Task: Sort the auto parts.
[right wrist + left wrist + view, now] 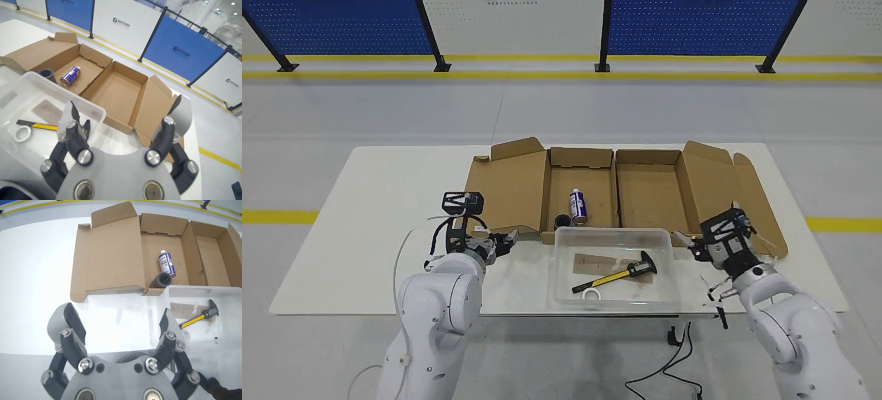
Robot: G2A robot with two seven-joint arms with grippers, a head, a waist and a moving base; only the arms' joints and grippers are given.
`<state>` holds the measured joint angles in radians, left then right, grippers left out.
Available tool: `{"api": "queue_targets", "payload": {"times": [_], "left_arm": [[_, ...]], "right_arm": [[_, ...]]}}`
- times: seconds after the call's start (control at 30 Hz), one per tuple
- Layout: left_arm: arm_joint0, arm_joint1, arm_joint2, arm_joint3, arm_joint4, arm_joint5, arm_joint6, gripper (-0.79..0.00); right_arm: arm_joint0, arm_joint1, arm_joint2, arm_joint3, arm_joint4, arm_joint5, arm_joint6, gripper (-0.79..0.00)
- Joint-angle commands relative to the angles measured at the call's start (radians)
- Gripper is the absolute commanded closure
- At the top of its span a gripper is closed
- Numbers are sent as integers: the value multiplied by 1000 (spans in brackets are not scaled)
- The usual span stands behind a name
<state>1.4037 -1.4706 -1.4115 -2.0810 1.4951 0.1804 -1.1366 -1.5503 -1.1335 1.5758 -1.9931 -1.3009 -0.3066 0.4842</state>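
Note:
A clear plastic bin (564,285) at the table's front holds a yellow-and-black caliper (620,274) and a white ring (591,294). Behind it lies a two-compartment cardboard box (614,195). Its left compartment holds a blue spray can (578,204) and a black cylinder (562,221). The right compartment (117,94) holds nothing. My left gripper (121,321) is open over bare table, left of the bin (164,294). My right gripper (122,113) is open at the bin's right corner (102,111), in front of the box. The caliper (204,315), can (166,262) and cylinder (162,280) also appear in the left wrist view.
The box's flaps lie spread out, one wide flap (507,195) to the left and one (742,200) to the right. The white table (382,220) has bare room at its left. Blue fence panels (342,25) stand on the floor behind.

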Motion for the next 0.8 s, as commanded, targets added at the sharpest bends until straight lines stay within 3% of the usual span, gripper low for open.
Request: {"api": "queue_targets", "payload": {"times": [0.0,0.17,0.43,0.57,0.77], "left_arm": [[0,0,0,0,0,0,0,-785],[0,0,0,0,0,0,0,-785],[0,0,0,0,0,0,0,-785],[0,0,0,0,0,0,0,-785],[0,0,0,0,0,0,0,-785]], "right_arm": [[59,0,-15,3,140,-39,189,-785],[199,1,-66,47,338,-73,449,-785],[349,8,-182,131,453,-140,738,-785],[389,13,-244,162,513,-202,827,-785],[460,42,-342,228,532,-213,816,-785]]}}
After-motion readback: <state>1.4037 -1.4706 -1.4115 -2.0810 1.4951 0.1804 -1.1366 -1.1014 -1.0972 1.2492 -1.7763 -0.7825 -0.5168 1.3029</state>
